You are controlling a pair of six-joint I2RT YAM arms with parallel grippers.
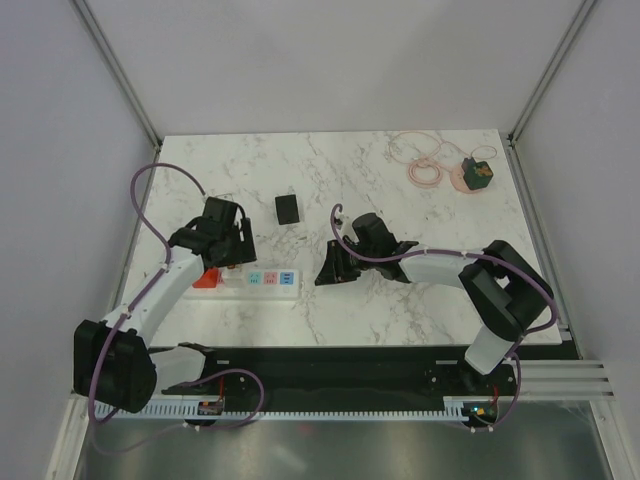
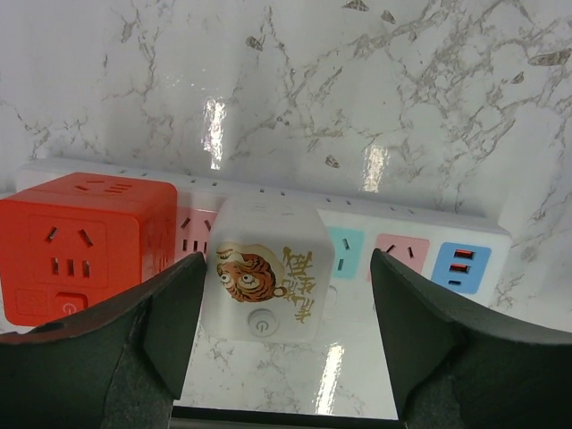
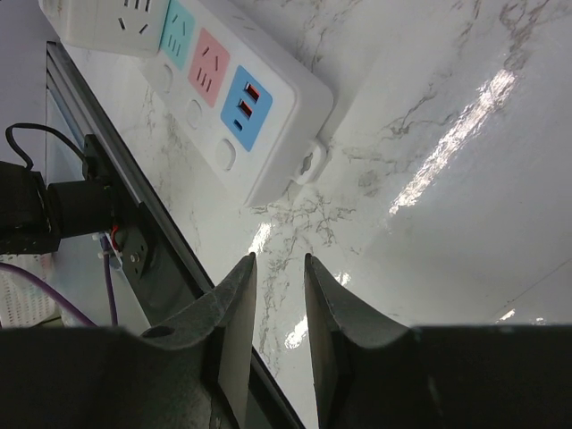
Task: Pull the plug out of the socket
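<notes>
The socket is a long white power strip (image 1: 272,281) with pastel outlets, lying at the front left; it also shows in the left wrist view (image 2: 420,234) and the right wrist view (image 3: 259,112). A white cube plug (image 2: 268,268) with a tiger picture sits in it, beside a red cube adapter (image 2: 80,241) (image 1: 205,279). My left gripper (image 2: 286,313) (image 1: 233,262) is open, its fingers on either side of the white cube without touching it. My right gripper (image 3: 279,264) (image 1: 328,270) is just right of the strip's end, narrowly open and empty.
A small black block (image 1: 288,208) lies behind the strip. A coiled pink cable (image 1: 420,160) and a green object (image 1: 477,173) lie at the back right. The table's front edge and black rail (image 3: 134,232) are close to the strip.
</notes>
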